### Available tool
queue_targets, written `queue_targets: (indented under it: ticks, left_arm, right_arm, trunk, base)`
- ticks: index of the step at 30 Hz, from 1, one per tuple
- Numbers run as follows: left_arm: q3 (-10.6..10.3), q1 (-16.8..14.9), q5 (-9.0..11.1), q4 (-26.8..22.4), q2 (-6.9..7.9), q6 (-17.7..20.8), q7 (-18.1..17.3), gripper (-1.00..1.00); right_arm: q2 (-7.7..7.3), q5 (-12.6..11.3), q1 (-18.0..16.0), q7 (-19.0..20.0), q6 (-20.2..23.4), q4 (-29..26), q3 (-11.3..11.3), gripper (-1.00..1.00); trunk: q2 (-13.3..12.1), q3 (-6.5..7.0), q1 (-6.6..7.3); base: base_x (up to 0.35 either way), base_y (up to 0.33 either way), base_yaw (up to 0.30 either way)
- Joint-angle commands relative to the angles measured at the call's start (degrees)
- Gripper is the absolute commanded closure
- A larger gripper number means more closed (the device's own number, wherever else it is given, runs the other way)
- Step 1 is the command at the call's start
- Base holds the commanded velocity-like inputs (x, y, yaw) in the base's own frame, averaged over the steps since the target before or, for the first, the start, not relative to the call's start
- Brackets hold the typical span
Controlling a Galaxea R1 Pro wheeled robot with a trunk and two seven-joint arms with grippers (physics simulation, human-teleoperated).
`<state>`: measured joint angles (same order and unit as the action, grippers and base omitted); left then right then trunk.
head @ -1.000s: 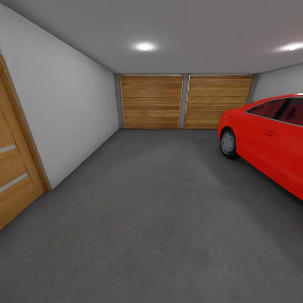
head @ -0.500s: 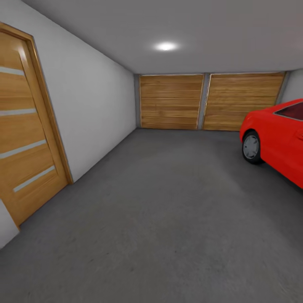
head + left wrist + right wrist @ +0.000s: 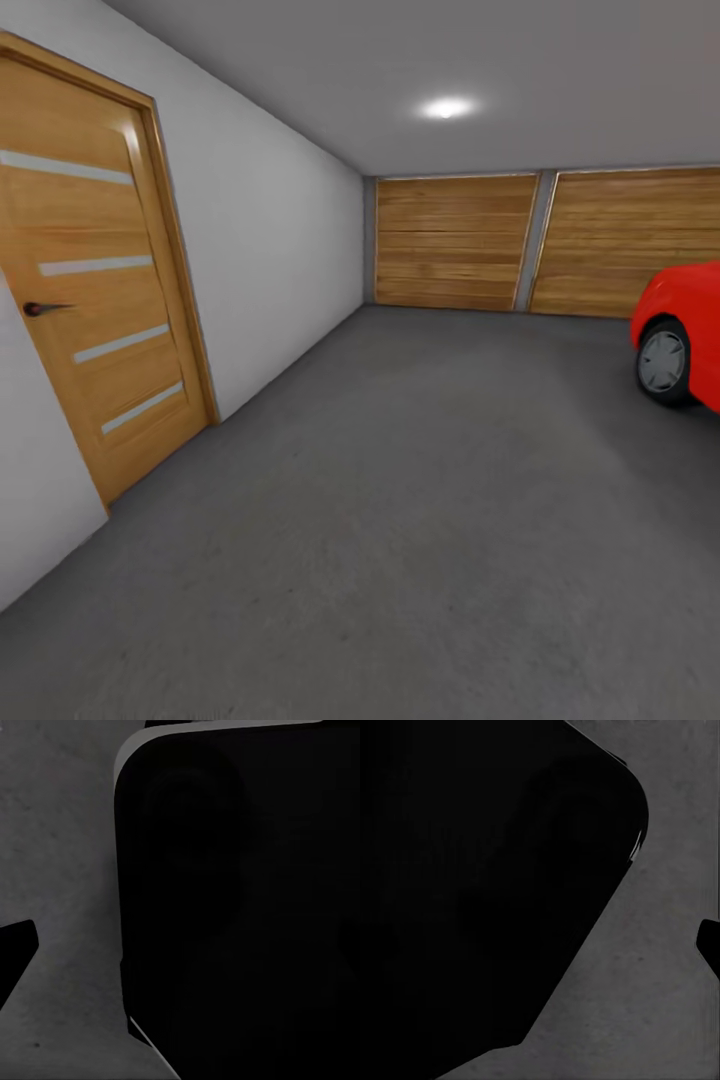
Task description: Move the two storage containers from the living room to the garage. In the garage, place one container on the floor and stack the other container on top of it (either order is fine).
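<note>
I am in the garage, looking over its dark grey concrete floor (image 3: 420, 480). The two storage containers are out of view, and so is the living room. In the left wrist view a large dark part of my own body (image 3: 240, 907) stands over the floor (image 3: 60, 870), with a black tip (image 3: 15, 952) at the picture's edge. The right wrist view likewise has a dark body panel (image 3: 472, 870) over the floor (image 3: 645, 1005) and a small black tip (image 3: 709, 945) at the edge.
A wooden door (image 3: 100, 300) with a dark handle is shut in the pale wall on the left. Two wooden garage doors (image 3: 455, 243) close the far end. The front of a red car (image 3: 685, 340) stands at the right edge.
The whole head view has swung to the left, so the camera has turned. The side door now takes up more of the picture, and the car sits at the right edge.
</note>
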<state>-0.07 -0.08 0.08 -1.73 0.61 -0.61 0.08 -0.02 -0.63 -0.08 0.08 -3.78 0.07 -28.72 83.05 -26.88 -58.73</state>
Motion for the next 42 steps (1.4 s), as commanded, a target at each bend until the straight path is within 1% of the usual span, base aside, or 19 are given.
queue_targets:
  ticks: [1,8,15,22,29,42]
  left_arm:
    - [0.0,0.0,0.0,0.0,-0.02,-0.1,0.0,-1.00]
    - [0.0,0.0,0.0,0.0,0.00,-0.1,0.0,-1.00]
    - [0.0,0.0,0.0,0.0,-0.04,-0.1,0.0,-1.00]
    - [0.1,0.0,0.0,-0.1,-0.05,-0.1,0.0,-1.00]
    - [0.4,0.0,0.4,-0.2,-0.32,-0.1,0.0,-1.00]
    - [0.4,0.0,0.5,-0.2,-0.21,-0.1,0.0,-1.00]
  right_arm:
    - [-0.09,-0.1,0.0,0.0,-0.1,0.0,-0.1,-1.00]
    - [0.10,-0.1,0.0,0.0,-0.1,0.0,-0.2,-1.00]
    - [-0.32,-0.1,0.0,0.0,-0.2,0.0,-0.1,-1.00]
    - [-0.25,-0.1,0.0,0.0,-0.2,0.0,-0.1,-1.00]
    - [-0.35,-0.1,0.0,0.0,-0.2,0.0,-0.1,-1.00]
    - [-0.21,0.0,0.0,0.1,0.0,0.0,-0.2,-1.00]
  trunk:
    - [0.0,-0.05,0.00]
    - [0.0,-0.05,0.00]
    - [0.0,-0.05,0.00]
    - [0.0,-0.05,0.00]
    - [0.0,-0.05,0.00]
    - [0.0,-0.05,0.00]
  base:
    - [0.000,0.000,0.276]
    - [0.000,0.000,0.276]
    - [0.000,0.000,0.276]
    - [0.000,0.000,0.261]
    - [0.000,0.000,0.035]
    - [0.000,0.000,0.000]
